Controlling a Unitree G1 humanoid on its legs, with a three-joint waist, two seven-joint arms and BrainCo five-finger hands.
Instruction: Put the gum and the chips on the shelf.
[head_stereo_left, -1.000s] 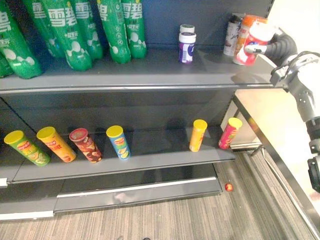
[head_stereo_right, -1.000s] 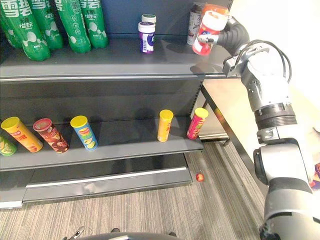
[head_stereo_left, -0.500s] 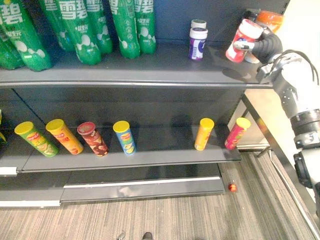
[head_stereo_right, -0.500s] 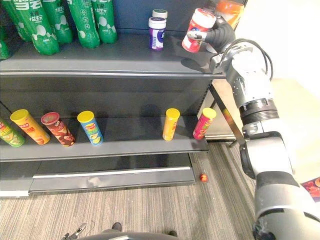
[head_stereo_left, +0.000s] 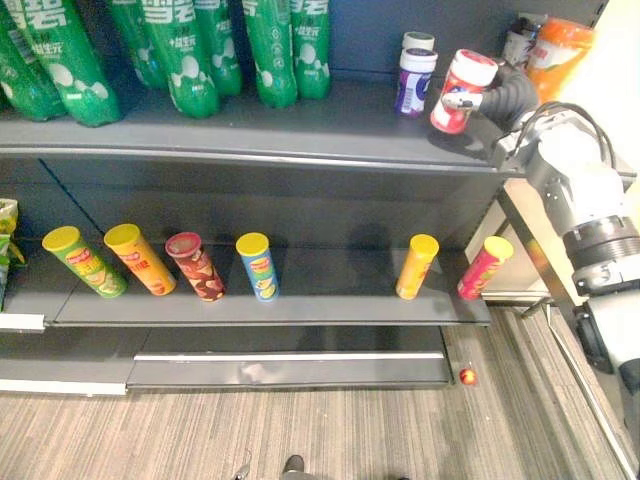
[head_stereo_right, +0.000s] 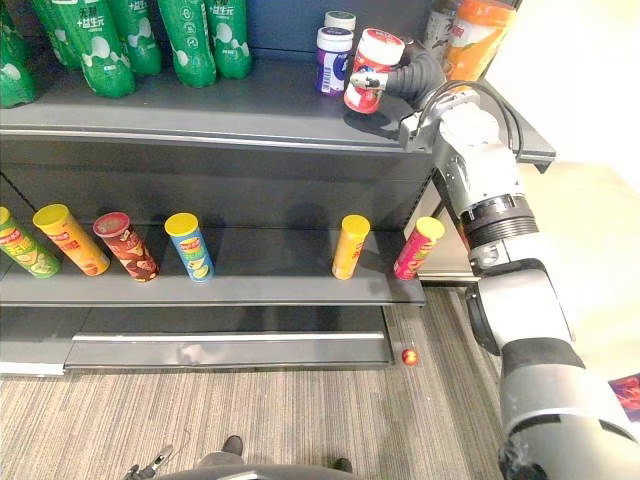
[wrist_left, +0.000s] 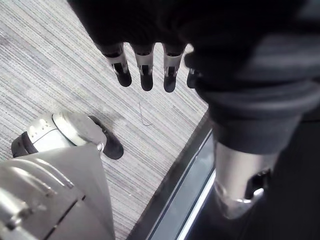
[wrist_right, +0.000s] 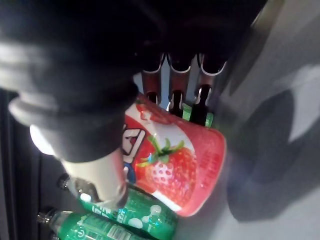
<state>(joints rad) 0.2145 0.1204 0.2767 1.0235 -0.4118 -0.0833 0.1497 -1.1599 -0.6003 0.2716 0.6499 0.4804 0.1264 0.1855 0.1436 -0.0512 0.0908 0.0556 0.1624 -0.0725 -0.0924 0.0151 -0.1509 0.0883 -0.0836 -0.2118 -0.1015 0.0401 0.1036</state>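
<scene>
The gum jar has travelled left along the upper shelf, away from the orange canister at the far right end, and is now just right of the purple jar. The whole view has also shifted with the camera.

The gum jar is red with a strawberry picture and a white band. It is tilted, its top leaning right. Whether its base touches the shelf cannot be told. The right hand grips it, fingers and thumb wrapped round the body.

A pale-lidded jar stands behind the purple one. Green bottles fill the left of that shelf. Six chip cans lean in a row on the lower shelf. A small red object lies on the carpet.

The left hand hangs over the carpet, fingers relaxed.
</scene>
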